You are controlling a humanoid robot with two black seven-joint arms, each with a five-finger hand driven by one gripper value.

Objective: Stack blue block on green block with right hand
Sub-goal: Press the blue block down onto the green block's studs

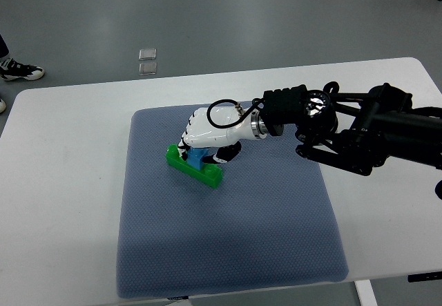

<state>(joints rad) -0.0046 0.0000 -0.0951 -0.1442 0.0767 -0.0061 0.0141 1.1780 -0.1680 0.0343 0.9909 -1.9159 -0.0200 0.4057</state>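
We look down on a white table (62, 182) with a grey-blue mat (228, 237) spread over its middle. The right arm (359, 133), black and jointed, comes in from the right edge and reaches left across the far part of the mat. It ends in the white right hand (207, 132), which sits over the far-left part of the mat, palm down, with a black cable (224, 112) looping over its wrist.

Under the hand we see the green block (194, 166), a long bar lying flat on the mat and running from far left to near right. The blue block (199, 155) sits on top of the green one, touching it, with its upper part tucked beneath the hand. The fingers (186, 140) curl down around the blue block and we read the hand as grasping it; how the fingertips meet the block is partly hidden by the hand itself.

On the floor beyond the table lie two small clear squares (147, 61), one nearer than the other. At the far-left edge of the view we catch a person's shoe (19, 70) on the grey floor.
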